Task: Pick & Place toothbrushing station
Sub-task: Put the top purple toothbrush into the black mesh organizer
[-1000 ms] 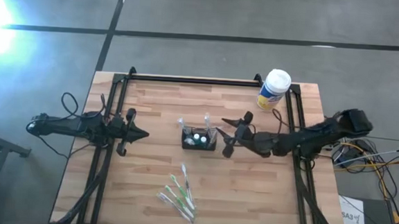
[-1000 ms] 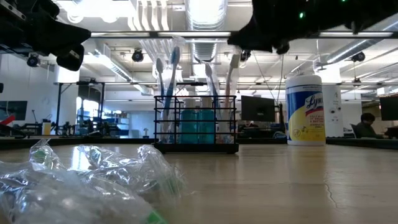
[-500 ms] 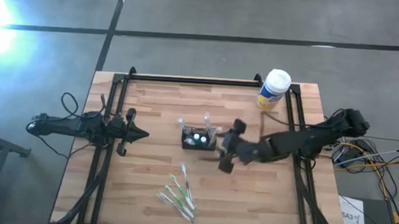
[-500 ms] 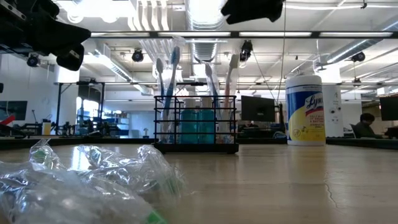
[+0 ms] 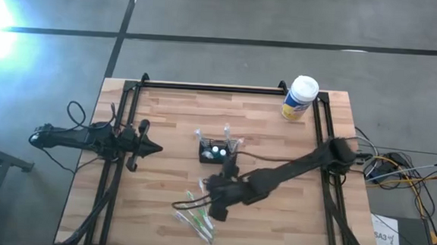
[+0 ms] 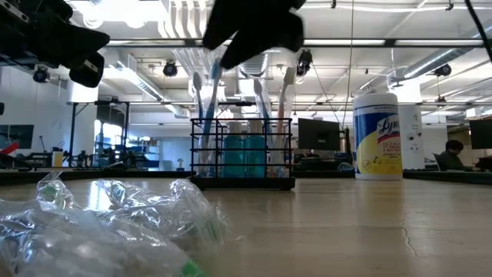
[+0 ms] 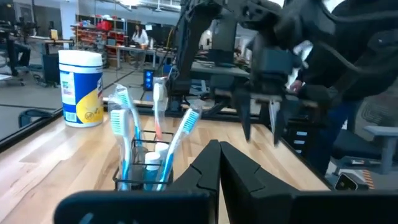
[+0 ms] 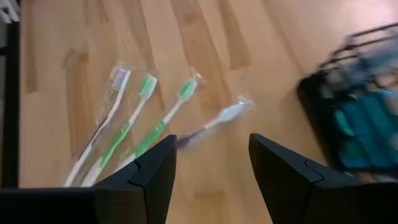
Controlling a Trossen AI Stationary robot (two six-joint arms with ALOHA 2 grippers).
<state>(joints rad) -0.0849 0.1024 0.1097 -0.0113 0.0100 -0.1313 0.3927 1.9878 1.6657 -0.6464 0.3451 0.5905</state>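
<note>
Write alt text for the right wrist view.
The right arm's open claw hangs over a light wooden table above four plastic-wrapped toothbrushes, two with green, one white and one purple. The black mesh organiser box, holding teal items, is at the frame's edge.

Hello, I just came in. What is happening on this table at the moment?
The right gripper reaches out over the wrapped toothbrushes lying at the front of the table, fingers open and holding nothing. The black mesh organiser stands mid-table with several toothbrushes upright inside. The left gripper waits shut at the table's left side, and a yellow wipes canister stands at the back right.
</note>
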